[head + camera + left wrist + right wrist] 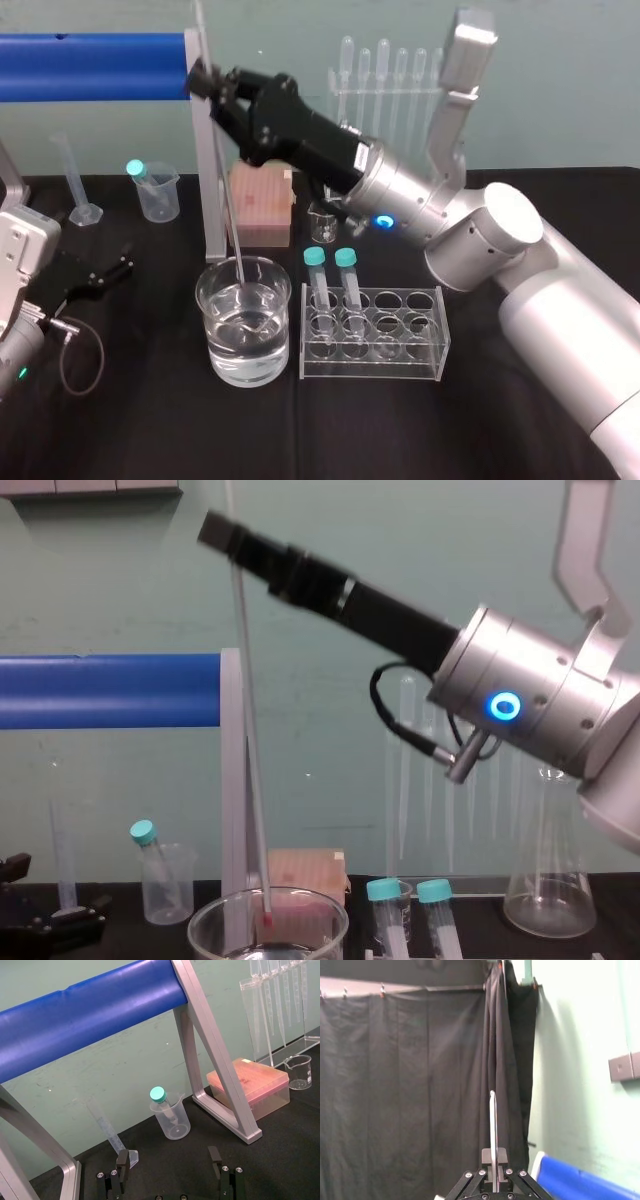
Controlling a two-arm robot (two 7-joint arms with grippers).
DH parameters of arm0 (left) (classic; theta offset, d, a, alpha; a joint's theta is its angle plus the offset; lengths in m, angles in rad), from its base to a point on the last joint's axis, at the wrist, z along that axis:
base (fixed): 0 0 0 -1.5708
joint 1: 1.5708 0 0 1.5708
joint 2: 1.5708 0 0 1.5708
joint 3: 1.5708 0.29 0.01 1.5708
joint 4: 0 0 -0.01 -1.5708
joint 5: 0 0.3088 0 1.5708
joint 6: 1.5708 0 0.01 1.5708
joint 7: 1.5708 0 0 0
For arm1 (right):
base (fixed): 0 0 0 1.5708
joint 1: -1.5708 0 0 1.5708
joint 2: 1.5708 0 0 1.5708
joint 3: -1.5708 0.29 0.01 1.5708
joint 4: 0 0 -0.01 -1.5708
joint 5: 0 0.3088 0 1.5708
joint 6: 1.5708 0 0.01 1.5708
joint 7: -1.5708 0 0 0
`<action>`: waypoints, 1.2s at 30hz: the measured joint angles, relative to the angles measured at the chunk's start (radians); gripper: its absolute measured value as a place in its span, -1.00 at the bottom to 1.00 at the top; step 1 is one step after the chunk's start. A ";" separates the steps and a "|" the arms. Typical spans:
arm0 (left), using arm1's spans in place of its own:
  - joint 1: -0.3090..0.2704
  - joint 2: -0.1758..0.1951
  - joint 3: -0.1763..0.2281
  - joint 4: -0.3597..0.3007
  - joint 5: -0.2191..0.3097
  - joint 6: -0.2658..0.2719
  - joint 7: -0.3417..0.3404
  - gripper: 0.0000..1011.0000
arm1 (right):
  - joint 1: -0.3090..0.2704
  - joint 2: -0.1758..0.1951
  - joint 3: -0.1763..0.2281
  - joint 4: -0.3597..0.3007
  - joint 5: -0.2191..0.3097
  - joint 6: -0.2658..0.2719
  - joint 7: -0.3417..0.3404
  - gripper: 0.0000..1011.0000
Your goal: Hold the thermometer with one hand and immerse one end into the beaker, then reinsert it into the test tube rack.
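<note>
hand (pixel 203 80) gripping thermometer (pixel 229 200), tip in beaker (pixel 201 292)

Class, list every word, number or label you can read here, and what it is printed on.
No text can be read.
Graduated cylinder: faint scale marks, too blurred to read.
Small glass beaker: faint markings, too small to read.
Thermometer, held by the right claw in the large beaker: no legible scale.
Left claw, idle at the left of the table: no text.
</note>
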 joint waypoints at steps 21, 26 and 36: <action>0.000 0.000 0.000 0.000 0.000 0.000 0.000 0.99 | -0.028 0.119 0.106 -0.196 -0.012 -0.061 -0.102 -0.89; 0.000 0.000 0.000 0.000 0.000 0.000 0.000 0.99 | -0.069 0.168 0.139 -0.261 -0.038 -0.050 -0.158 -0.89; 0.000 0.000 0.000 0.000 0.000 0.000 0.000 0.99 | -0.222 0.270 0.238 -0.422 -0.090 -0.019 -0.294 -0.89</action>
